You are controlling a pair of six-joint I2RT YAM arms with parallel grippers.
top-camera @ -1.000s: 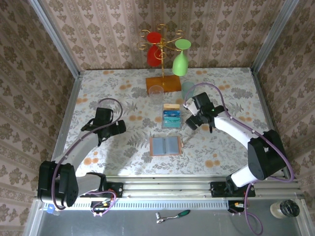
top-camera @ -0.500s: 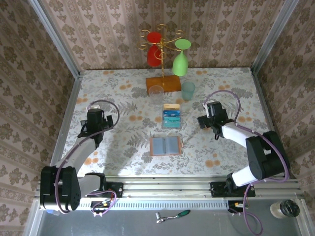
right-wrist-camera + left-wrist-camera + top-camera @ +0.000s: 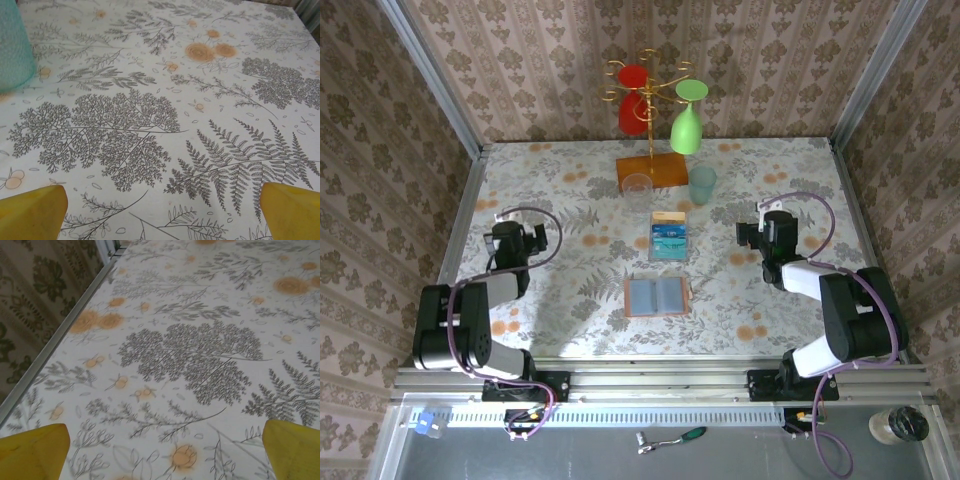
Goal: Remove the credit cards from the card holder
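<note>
My left fingers [image 3: 30,452] are wide apart over the bare bench [image 3: 190,355]. My right fingers [image 3: 30,210] are wide apart too, with nothing between them. The card holder [image 3: 657,296] lies open and flat in the middle of the bench, its long side going left to right. It is right and near of my left fingers, and left and near of my right fingers. My right arm [image 3: 810,275] looks a bit nearer to it. Its pockets look empty to me. The credit cards [image 3: 668,238] lie in a short row just far of the holder. A teal cup [image 3: 12,45] stands far and left of my right fingers; I cannot see inside it.
</note>
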